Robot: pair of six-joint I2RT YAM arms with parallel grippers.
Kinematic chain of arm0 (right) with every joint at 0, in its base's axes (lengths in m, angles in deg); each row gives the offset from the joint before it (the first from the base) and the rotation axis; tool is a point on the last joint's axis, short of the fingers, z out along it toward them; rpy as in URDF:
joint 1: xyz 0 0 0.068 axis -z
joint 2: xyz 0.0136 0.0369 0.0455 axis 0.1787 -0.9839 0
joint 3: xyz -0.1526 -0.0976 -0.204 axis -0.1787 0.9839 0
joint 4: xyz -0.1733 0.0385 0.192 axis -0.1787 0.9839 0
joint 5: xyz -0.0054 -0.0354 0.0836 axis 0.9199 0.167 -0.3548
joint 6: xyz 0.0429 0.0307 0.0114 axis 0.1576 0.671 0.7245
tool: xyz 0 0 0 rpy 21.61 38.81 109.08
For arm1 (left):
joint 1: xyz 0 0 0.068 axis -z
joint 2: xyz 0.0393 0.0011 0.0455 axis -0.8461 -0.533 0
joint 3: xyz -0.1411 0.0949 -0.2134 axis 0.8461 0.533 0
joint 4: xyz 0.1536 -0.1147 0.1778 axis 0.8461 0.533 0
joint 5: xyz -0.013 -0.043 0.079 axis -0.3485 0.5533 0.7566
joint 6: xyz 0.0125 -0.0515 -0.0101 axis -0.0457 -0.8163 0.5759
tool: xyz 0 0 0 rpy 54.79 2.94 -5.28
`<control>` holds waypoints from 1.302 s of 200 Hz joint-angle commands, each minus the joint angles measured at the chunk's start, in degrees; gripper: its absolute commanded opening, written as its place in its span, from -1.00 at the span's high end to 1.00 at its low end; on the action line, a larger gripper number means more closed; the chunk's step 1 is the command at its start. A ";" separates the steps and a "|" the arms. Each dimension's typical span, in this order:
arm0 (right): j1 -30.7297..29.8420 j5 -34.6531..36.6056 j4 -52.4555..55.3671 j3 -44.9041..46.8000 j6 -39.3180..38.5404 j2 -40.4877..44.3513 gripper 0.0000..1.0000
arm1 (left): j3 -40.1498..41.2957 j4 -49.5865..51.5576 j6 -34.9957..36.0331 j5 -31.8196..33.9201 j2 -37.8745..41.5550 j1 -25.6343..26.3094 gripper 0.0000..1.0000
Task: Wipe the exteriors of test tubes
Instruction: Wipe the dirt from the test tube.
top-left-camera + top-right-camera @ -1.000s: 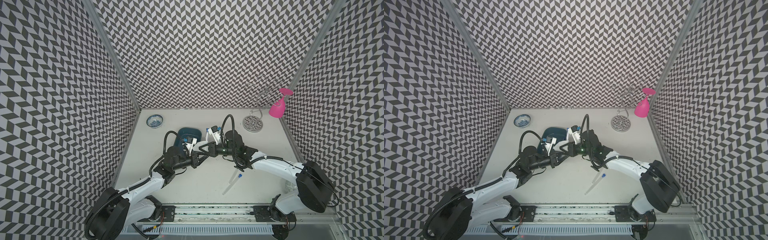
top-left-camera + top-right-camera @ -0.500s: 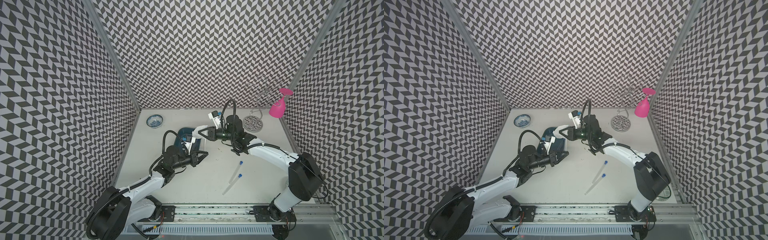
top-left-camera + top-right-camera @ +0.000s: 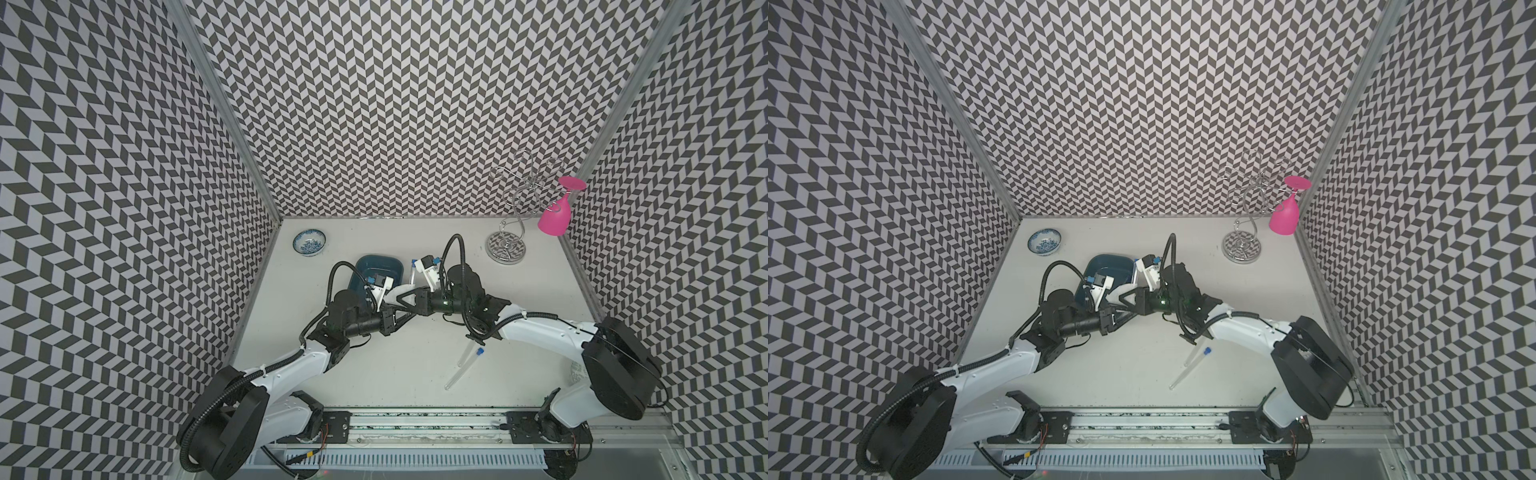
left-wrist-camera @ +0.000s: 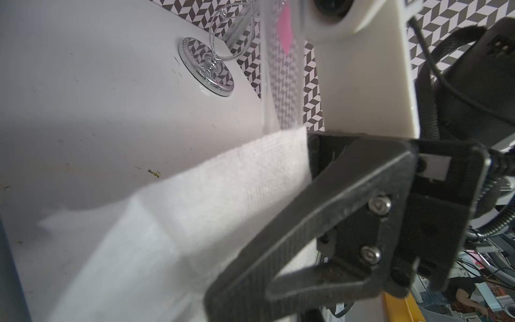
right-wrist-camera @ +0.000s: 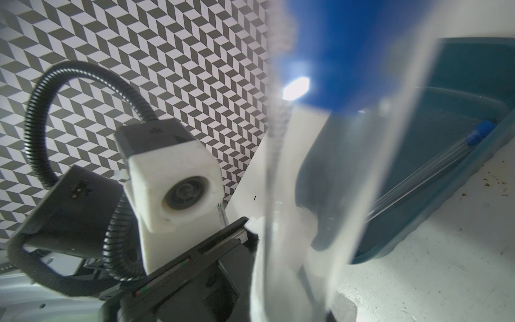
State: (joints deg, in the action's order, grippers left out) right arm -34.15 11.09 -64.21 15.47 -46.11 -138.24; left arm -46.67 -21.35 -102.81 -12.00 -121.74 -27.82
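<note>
My right gripper (image 3: pixel 395 297) is shut on a wipe round a clear test tube (image 3: pixel 412 274) whose blue cap points toward the back wall. In the right wrist view this test tube (image 5: pixel 328 181) fills the middle, with a white wipe (image 5: pixel 278 251) wrapped round its lower part. My left gripper (image 3: pixel 410 311) is shut on the same test tube and crosses under the right gripper. Its own fingers are hidden behind the wipe (image 4: pixel 209 212) in the left wrist view. Two more test tubes (image 3: pixel 462 370) lie on the table under the right forearm. Another test tube (image 5: pixel 434 178) lies in the blue basin.
The blue basin (image 3: pixel 362 261) stands just behind the left gripper. A small patterned bowl (image 3: pixel 309 242) sits at the back left. A wire rack (image 3: pixel 506 248) with a pink glass (image 3: pixel 555 212) hanging on it stands at the back right. Patterned walls close in three sides.
Half a second ago the right gripper had drawn away toward the back wall, apart from the left one. It has come back, and both grippers meet at the wipe again.
</note>
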 commanded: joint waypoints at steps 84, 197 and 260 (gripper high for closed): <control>-0.99 1.55 2.48 -0.75 0.21 4.00 0.69 | 1.51 -6.42 -2.12 2.06 4.01 -0.27 0.58; 3.09 3.10 8.99 -2.11 -6.02 7.49 0.69 | 5.26 3.57 -1.75 4.10 15.16 -0.26 0.26; 1.97 0.71 6.96 2.15 -5.13 9.22 0.69 | -8.56 12.42 7.58 6.81 16.32 -0.35 0.03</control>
State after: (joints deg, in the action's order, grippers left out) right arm -31.25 12.79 -54.22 15.81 -51.27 -130.96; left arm -48.90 -13.64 -101.76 -6.73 -103.27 -27.84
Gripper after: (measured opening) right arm 0.167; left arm 0.475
